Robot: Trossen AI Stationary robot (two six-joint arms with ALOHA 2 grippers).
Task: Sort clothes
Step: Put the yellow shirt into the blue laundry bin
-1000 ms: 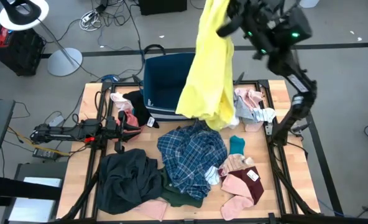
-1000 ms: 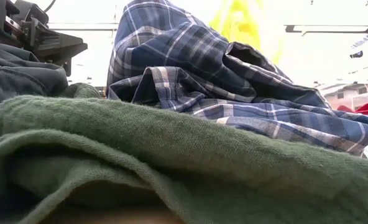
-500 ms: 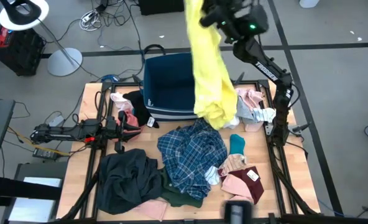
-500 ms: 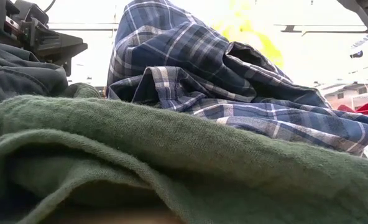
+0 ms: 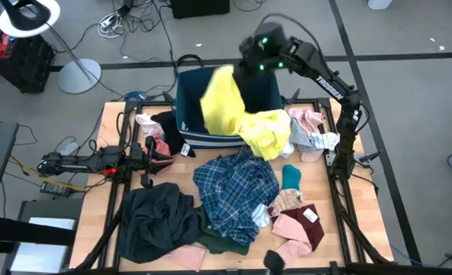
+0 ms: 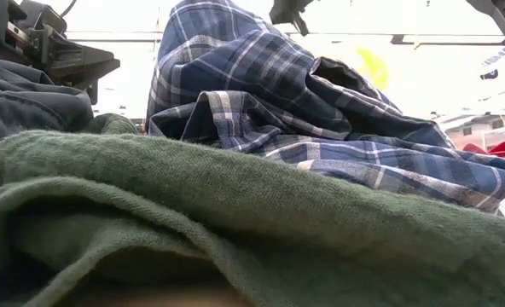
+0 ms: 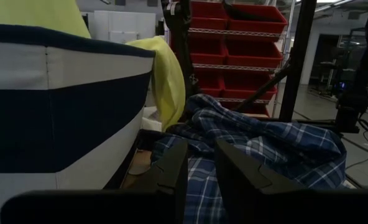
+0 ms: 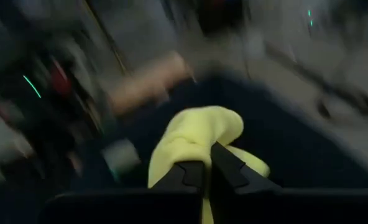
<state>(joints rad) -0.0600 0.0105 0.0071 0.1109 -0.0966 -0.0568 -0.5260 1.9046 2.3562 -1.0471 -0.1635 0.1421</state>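
The left gripper (image 5: pixel 151 156) lies low near the desk's (image 5: pixel 363 206) left edge, jaws partly spread with nothing between them. Beside it sit pink small items (image 5: pixel 148 131). At the front-left corner lies a dark grey garment (image 5: pixel 156 218), a dark green top (image 5: pixel 218 243) next to it. The blue-white plaid shirt (image 5: pixel 235 191) is heaped mid-desk. At the back edge, the yellow piece (image 5: pixel 237 118) drapes over the striped bin's (image 5: pixel 192 107) rim, pinched by the right gripper (image 8: pixel 206 177) above the bin. Pink and maroon items (image 5: pixel 298 225) lie front-right.
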